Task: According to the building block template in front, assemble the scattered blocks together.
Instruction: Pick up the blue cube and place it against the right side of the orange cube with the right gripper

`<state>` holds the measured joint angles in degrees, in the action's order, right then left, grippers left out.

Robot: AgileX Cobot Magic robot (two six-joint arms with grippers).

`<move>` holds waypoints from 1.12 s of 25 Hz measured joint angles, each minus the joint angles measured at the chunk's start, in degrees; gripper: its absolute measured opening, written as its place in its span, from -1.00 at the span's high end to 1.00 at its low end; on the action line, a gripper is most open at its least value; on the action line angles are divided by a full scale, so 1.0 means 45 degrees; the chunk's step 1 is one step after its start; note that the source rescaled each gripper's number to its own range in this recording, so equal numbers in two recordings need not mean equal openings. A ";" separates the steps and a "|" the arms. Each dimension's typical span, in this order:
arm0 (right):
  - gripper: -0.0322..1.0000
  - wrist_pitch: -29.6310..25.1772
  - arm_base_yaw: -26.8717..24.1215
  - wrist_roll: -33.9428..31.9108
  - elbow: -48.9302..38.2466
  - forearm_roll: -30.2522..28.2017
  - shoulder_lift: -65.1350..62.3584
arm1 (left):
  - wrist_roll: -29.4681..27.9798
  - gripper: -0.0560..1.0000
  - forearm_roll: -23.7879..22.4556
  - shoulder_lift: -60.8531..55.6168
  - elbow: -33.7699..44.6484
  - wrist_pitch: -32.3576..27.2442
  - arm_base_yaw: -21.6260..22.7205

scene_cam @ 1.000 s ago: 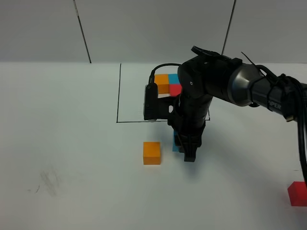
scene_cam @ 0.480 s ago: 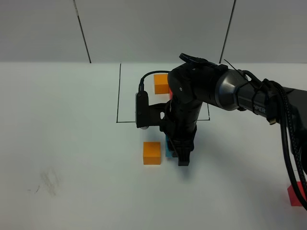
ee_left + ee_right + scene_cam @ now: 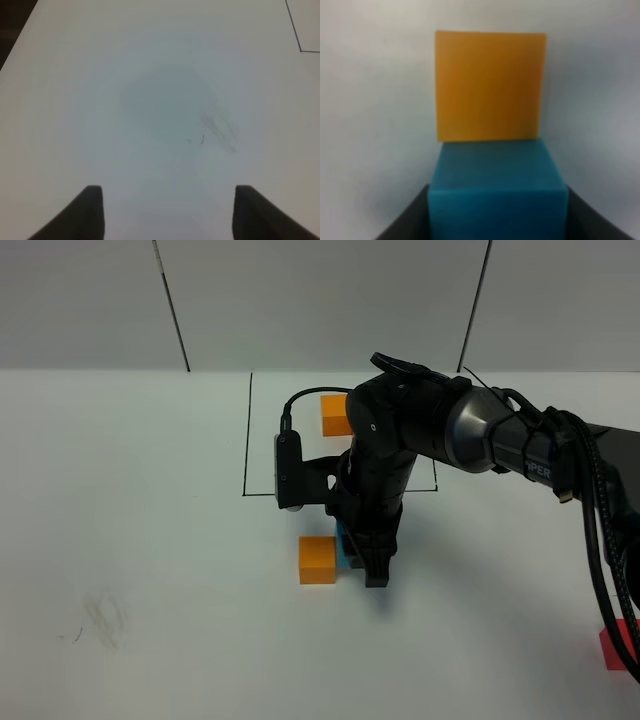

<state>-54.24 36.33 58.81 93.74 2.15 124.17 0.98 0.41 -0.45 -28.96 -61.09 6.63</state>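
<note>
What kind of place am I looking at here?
Most likely a robotics lab test bench: a plain white table with a drawn black outline, and a black robot arm gripping a blue block beside an orange block.

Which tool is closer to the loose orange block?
Right. The right tool grips the blue block right beside the loose orange block; the left tool hangs away over a smudge.

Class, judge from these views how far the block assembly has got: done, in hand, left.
Done: the orange cube lies on the table in front of the template. In hand: the right end effector grips the blue cube, apparently flush against it. Left: release, then bring the red cube over from the far right edge.
</note>
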 joint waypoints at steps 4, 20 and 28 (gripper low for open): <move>0.49 0.0000 0.0017 0.0039 0.0000 0.0058 0.0041 | 0.0000 0.45 0.0000 0.0000 0.0000 0.0000 0.0000; 0.49 0.0285 0.0120 0.0039 0.0017 0.0146 0.0918 | 0.0000 0.45 0.0000 0.0000 0.0000 0.0000 0.0000; 0.49 0.0322 0.0120 -0.0165 0.0017 -0.0478 0.0943 | 0.0000 0.45 0.0000 0.0000 0.0000 0.0000 0.0000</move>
<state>-52.79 36.87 58.07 93.81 0.00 128.42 0.98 0.41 -0.45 -28.96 -61.09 6.63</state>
